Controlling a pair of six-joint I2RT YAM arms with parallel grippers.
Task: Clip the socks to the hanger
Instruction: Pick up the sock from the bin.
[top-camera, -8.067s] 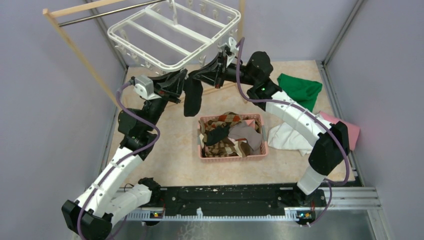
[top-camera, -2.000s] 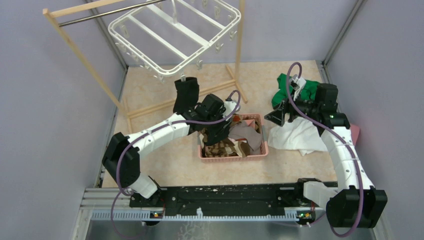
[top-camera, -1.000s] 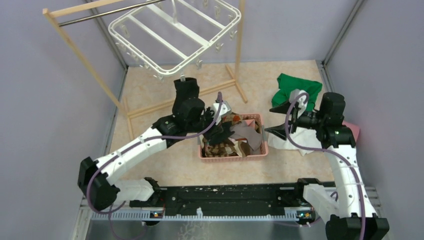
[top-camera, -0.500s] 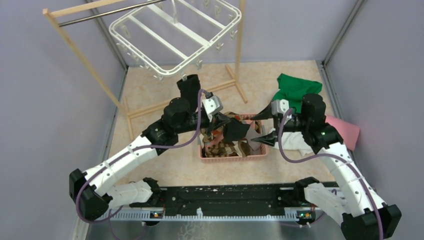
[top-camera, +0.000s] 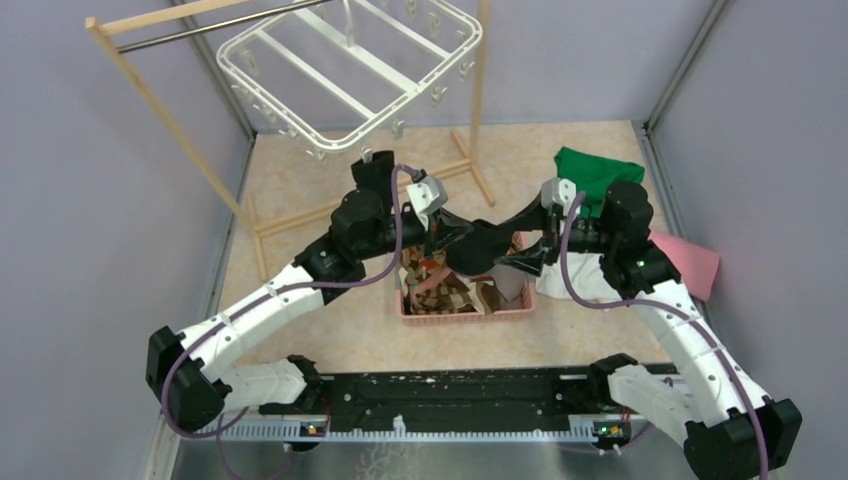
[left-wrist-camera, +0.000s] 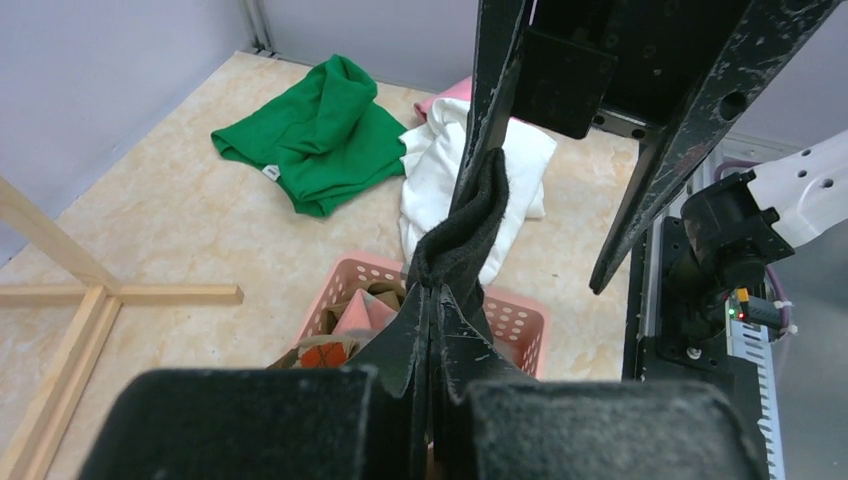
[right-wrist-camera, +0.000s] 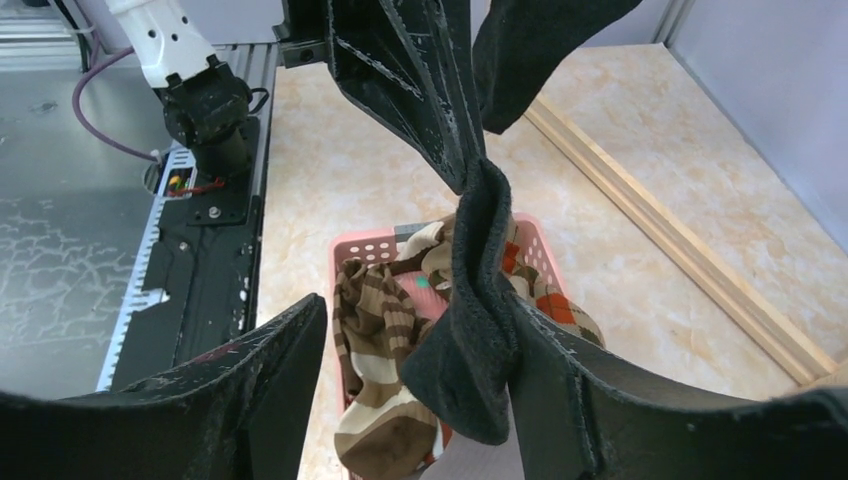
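Note:
My left gripper is shut on a black sock and holds it stretched above the pink basket. In the left wrist view the sock rises from the pinched jaws. My right gripper is open with its fingers on either side of the sock's free end. In the right wrist view the sock rests against the right-hand finger, with a wide gap to the other. More socks lie in the basket. The white hanger hangs at the back left. A black sock dangles from its near edge.
A wooden rack carries the hanger, its foot bars on the floor behind the left arm. A green cloth, a white cloth and a pink cloth lie to the right of the basket.
My left gripper lifted the black sock out of the basket and carried it right. My right arm swung left to meet it, and its jaws have narrowed around the sock's free end.

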